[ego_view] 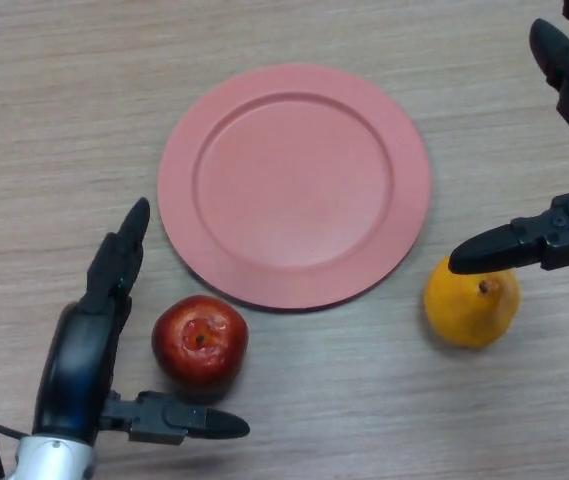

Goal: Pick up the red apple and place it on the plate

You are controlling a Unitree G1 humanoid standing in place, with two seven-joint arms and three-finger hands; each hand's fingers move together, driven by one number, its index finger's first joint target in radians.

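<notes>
Wood-grain table: open left hand brackets the red apple, probably firm and slick, at the plate's seven o'clock; right hand open, empty.

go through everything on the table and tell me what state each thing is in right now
red apple: on the table, upright, between the left hand's open fingers, not gripped
plate: empty
yellow pear: on the table beside the plate
left hand: open
right hand: open, above the pear

Red apple sits upright just beside the empty pink plate.
</notes>
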